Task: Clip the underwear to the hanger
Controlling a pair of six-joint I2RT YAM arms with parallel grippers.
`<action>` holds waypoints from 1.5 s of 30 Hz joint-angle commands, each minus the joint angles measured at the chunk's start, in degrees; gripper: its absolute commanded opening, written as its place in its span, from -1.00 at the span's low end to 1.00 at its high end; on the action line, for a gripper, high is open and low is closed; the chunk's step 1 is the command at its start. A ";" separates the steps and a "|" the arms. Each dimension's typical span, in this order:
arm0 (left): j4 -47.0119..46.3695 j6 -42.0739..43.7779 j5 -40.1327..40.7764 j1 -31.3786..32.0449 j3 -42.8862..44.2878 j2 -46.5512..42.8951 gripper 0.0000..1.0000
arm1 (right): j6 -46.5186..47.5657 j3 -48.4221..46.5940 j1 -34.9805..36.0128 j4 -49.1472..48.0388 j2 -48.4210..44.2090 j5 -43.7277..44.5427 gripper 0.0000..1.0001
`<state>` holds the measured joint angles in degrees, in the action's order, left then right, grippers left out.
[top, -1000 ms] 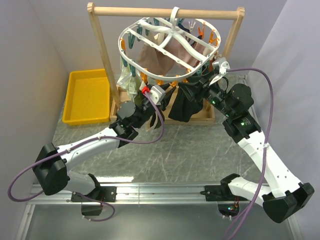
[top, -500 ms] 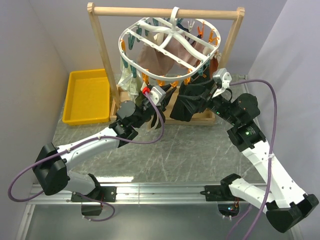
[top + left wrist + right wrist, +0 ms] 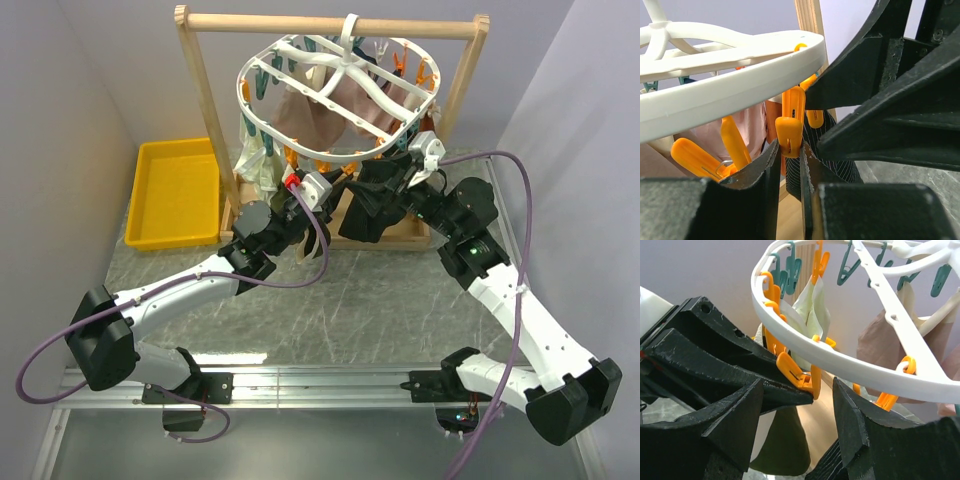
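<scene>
At your left wrist, the left gripper (image 3: 789, 150) has its black fingers (image 3: 762, 172) clamped on the lower end of an orange plastic clip (image 3: 789, 131). That clip hangs from the near rim of the white plastic oval ring hanger (image 3: 735, 62). Opposite it, your right gripper (image 3: 797, 390) has its jaws well apart, with that same clip in view between the tips. The dark olive-green fabric underwear (image 3: 784, 442) hangs low in the right gripper's gap, below the clip. It's not gripped. Further back, teal clips (image 3: 792, 269) line the ring and a pinkish-beige garment (image 3: 345, 105) hangs inside it. The hanger hooks over a wooden rail frame (image 3: 330, 24). A yellow plastic tray (image 3: 175, 190) sits far left on the grey marble table (image 3: 350, 300).
</scene>
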<state>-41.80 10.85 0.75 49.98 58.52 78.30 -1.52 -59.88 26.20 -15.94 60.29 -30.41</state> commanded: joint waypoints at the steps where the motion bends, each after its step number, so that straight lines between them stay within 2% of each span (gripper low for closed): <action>1: -1.70 -0.39 -1.72 -0.14 1.24 -0.70 -0.56 | 0.73 -0.94 1.05 -4.80 0.26 2.89 0.29; 15: -1.00 -0.48 -2.42 -0.05 1.24 -0.70 -0.56 | 0.99 -2.26 4.30 -5.59 2.64 9.32 0.25; 18: -0.83 -0.48 -2.25 -0.14 1.33 -0.61 -0.56 | 0.99 -2.44 4.65 -5.76 2.73 10.55 0.18; 20: -0.83 -0.48 -2.42 -0.14 1.33 -0.69 -0.55 | 0.99 -2.35 4.83 -5.94 2.73 11.25 0.11; 24: -0.39 -0.66 -2.60 -0.14 1.42 -0.61 -0.52 | 0.99 -2.00 4.92 -6.38 2.55 12.05 -0.18; 30: -0.03 -0.57 -2.34 -0.05 1.51 -0.34 -0.33 | 0.82 -2.17 4.92 -6.29 2.20 10.20 -0.56; 39: -0.21 -0.31 -0.93 -0.05 2.21 0.10 -0.12 | -0.32 -1.91 5.00 -5.76 1.76 9.06 -0.94; 42: -0.56 -0.04 -0.93 -0.05 2.47 0.27 -0.10 | -0.85 -1.56 4.92 -5.68 1.41 8.71 -0.99; 45: -1.09 0.05 -0.93 -0.05 2.82 0.62 -0.17 | -1.47 -1.29 4.92 -5.68 1.06 7.57 -1.00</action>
<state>-40.88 10.87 -0.14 49.69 58.54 78.63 -1.96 -59.99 30.87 -19.70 62.81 -21.30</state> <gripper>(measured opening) 0.425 0.337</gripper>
